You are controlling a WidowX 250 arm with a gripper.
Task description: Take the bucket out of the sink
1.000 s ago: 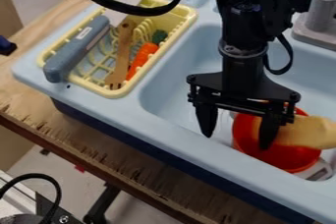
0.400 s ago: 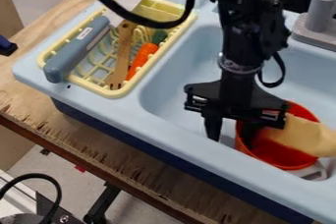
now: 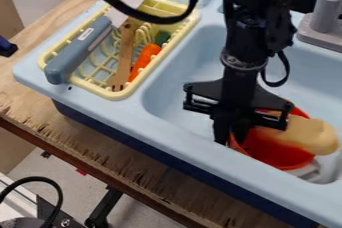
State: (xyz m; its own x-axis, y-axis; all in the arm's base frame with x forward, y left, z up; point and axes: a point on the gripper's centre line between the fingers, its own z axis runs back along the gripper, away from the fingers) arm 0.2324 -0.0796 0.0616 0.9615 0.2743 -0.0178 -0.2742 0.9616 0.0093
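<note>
In the sink (image 3: 186, 72), toward its near side, the red-orange bucket (image 3: 277, 158) sits tilted. The black gripper (image 3: 231, 133) hangs over the bucket's left edge, its two fingers drawn close together and shut on the rim there. A pale yellow-tan object (image 3: 308, 136) lies in the bucket's mouth and sticks out past its right side. The gripper and this object hide part of the bucket's opening.
A white item (image 3: 308, 170) lies beside the bucket's lower right. The yellow rack (image 3: 107, 93) at left holds a grey-handled knife (image 3: 80, 49), wooden fork (image 3: 123, 59) and toy carrot (image 3: 143, 58). A grey faucet (image 3: 325, 19) stands back right.
The gripper went down and its fingers came together on the bucket's left rim. The bucket has shifted slightly left and tilted, and the yellow-tan object has shifted with it.
</note>
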